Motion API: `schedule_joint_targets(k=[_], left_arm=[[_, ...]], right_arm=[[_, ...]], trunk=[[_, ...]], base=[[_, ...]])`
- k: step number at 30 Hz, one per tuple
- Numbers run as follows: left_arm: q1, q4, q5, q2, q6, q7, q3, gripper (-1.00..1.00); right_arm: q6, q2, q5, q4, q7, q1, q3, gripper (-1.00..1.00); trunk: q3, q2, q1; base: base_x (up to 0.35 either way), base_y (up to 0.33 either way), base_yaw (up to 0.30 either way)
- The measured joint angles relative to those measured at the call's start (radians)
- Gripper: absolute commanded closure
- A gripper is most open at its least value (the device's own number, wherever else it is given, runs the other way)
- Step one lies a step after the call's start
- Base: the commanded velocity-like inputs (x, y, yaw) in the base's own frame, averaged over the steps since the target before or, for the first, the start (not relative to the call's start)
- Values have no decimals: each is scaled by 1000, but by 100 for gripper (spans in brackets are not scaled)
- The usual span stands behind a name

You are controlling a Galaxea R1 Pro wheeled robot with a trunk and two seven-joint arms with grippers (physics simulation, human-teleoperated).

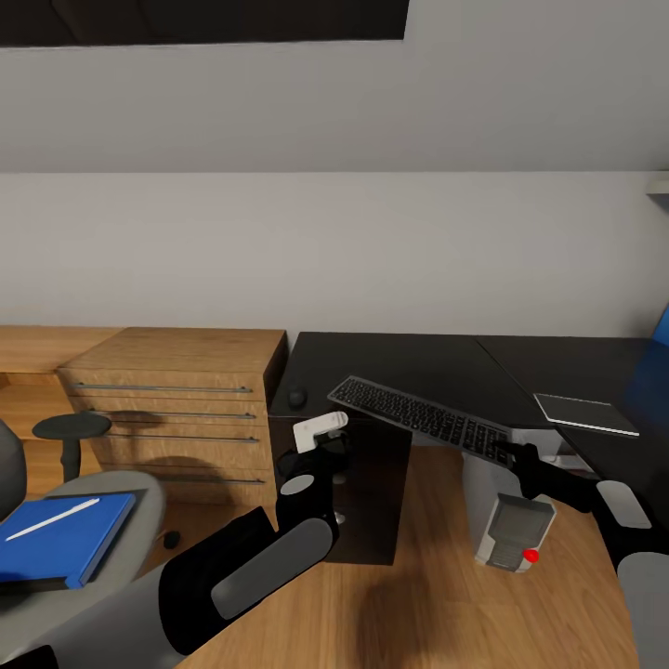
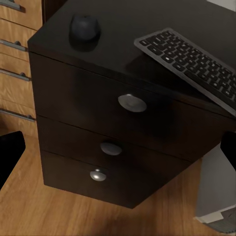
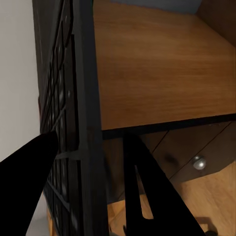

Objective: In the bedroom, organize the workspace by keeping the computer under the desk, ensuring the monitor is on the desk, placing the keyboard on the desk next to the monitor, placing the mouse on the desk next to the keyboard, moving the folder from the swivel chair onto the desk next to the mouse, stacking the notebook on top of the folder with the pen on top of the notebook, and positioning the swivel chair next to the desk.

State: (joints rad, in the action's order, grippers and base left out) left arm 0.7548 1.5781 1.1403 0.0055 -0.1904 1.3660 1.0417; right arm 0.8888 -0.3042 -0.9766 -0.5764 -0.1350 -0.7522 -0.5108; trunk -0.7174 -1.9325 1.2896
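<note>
1. Head view: right gripper point(image 1: 506, 452) clamps the keyboard point(image 1: 420, 416), held tilted above the desk point(image 1: 409, 358). Mouse point(image 1: 296, 397) sits on the desk at nine o'clock of it. Computer point(image 1: 509, 520) stands on the floor below. Folder point(image 1: 65, 539) waits on the chair point(image 1: 139, 502) with a pen point(image 1: 48, 519) on top. Left gripper point(image 1: 319, 429): grip unclear.
2. Left wrist view: drawers point(image 2: 113, 142), mouse point(image 2: 84, 27), keyboard point(image 2: 196, 61).
3. Right wrist view: fingers point(image 3: 142, 191) pinch the keyboard's edge point(image 3: 83, 123). Most steps likely remain.
</note>
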Motion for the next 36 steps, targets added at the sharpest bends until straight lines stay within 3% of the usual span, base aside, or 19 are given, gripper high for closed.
schedule_joint_targets(k=[7, 27, 36], left_arm=[[0, 0, 0, -1, 0, 0, 0, -100], [0, -6, 3, -1, 0, -7, 0, -100], [0, -50, 4, -4, -1, -9, 0, -100]], right_arm=[[0, -1, 3, -1, -1, 0, 0, 100], [-2, -2, 13, -7, -3, 0, 0, 100], [-6, 0, 11, -58, -4, 2, 0, 100]], trunk=[[0, 0, 0], [63, 140, -77], [63, 140, -77]], base=[[0, 0, 0], [0, 0, 0], [0, 0, 0]])
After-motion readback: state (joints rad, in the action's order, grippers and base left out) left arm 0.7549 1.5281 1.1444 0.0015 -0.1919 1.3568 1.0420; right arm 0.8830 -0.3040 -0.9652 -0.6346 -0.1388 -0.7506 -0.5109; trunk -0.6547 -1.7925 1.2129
